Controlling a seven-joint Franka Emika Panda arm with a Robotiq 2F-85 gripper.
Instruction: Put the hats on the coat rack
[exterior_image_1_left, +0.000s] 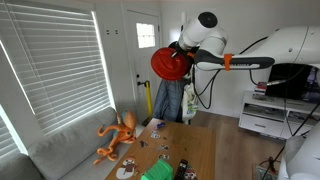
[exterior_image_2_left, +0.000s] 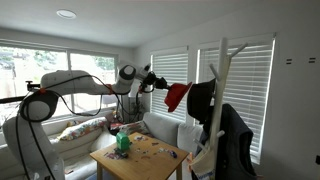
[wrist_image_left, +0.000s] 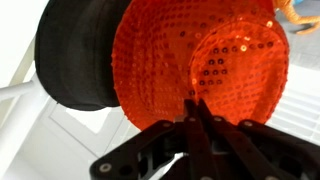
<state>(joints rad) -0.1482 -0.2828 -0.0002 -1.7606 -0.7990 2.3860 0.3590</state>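
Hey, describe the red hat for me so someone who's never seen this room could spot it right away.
Find the tall white coat rack by the shuttered windows; a black hat hangs on it. Right beside it, pinched in the robot's gripper in mid-air, is the red hat: round, wide-brimmed, bright red and sequinned, unlike its plain black neighbour.

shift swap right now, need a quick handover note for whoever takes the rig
The pincer is shut on the crown of the red hat, holding it up in the air.
The black hat looks already hung on the coat rack.
The red hat is close beside the black hat at the rack, and not on a peg as far as the views show.
Done: black hat.
Left: hook the red hat on a free peg, open the pincer, back the arm away.
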